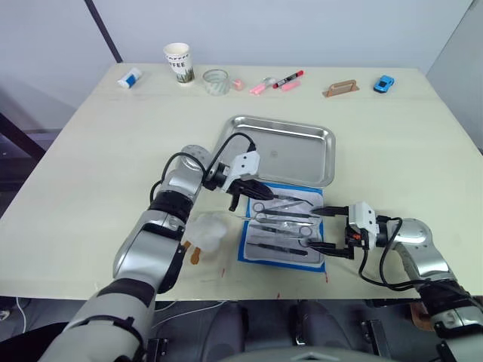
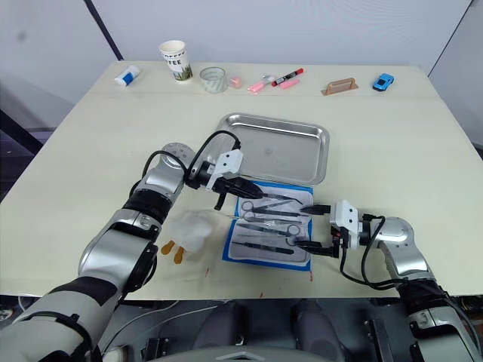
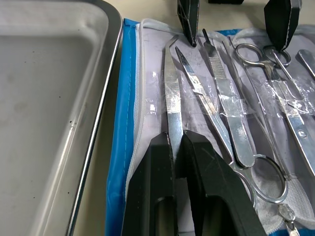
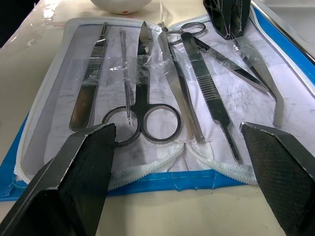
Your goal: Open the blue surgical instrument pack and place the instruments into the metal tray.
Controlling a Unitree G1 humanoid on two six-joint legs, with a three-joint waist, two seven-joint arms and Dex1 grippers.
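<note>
The blue surgical instrument pack (image 1: pixel 264 246) lies unzipped and flat on the table just in front of the metal tray (image 1: pixel 283 151), pale lining up. Several instruments lie in it under clear straps, among them scissors (image 4: pixel 142 113) and forceps (image 4: pixel 206 93). My left gripper (image 1: pixel 259 191) is at the pack's corner nearest the tray. It is shut on slim tweezers (image 3: pixel 171 98), which still lie in the pack. My right gripper (image 1: pixel 323 230) stands wide open at the pack's right edge, one finger on each side of the instrument ends, holding nothing. The tray holds nothing.
A rounded white object with two small orange-brown parts lies left of the pack. Along the far edge stand a paper cup (image 1: pixel 179 62), a glass jar (image 1: pixel 216 81), a red-capped marker (image 1: pixel 288 78), a wooden block (image 1: pixel 341 88) and a blue toy car (image 1: pixel 383 83).
</note>
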